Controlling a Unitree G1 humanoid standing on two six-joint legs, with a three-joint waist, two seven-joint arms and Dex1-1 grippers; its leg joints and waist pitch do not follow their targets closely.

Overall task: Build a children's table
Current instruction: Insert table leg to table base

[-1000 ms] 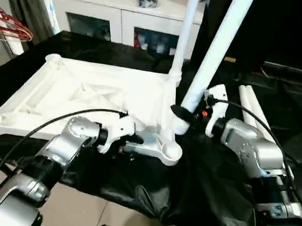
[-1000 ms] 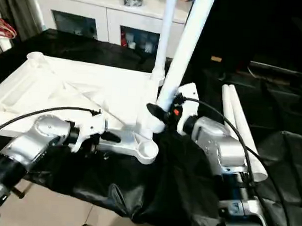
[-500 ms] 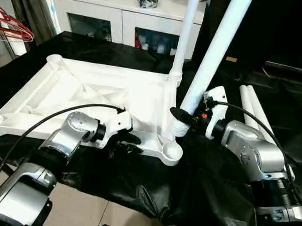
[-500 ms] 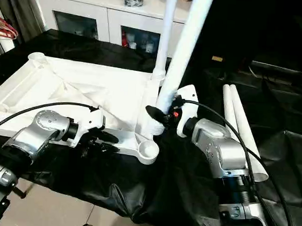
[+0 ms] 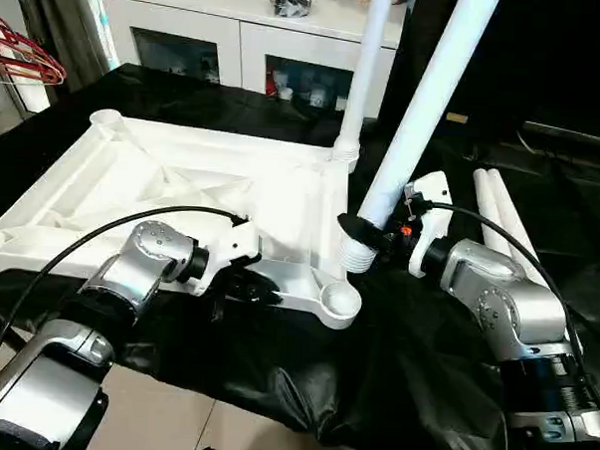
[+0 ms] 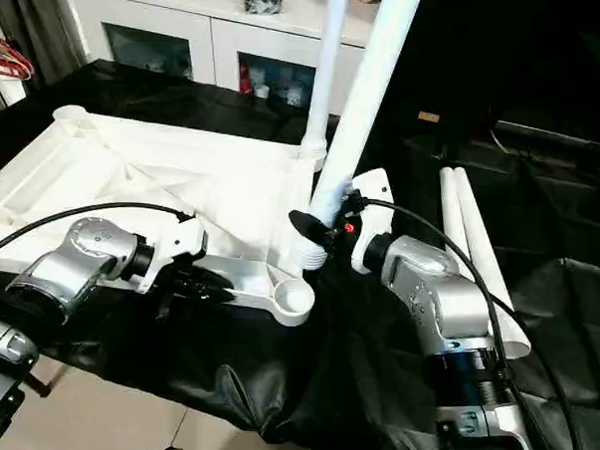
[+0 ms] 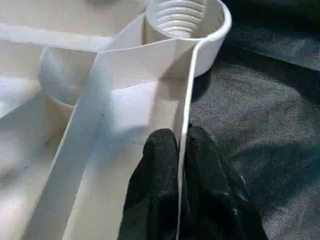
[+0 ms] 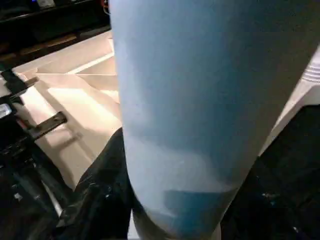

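one black cloth [image 5: 392,389] over the work surface, white cabinet [image 5: 239,33] behind

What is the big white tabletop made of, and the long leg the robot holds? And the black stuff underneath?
Tabletop: looks like moulded white plastic, smooth and faintly glossy, with thin ribs and round corner sockets.
Leg: seemingly the same plastic, a smooth tapered tube with a ridged, threaded end.
Black sheet: probably thin plastic film; it wrinkles and shines, though coated cloth is possible.

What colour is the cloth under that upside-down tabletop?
Black. The cloth under the white tabletop shows best in the left eye view.
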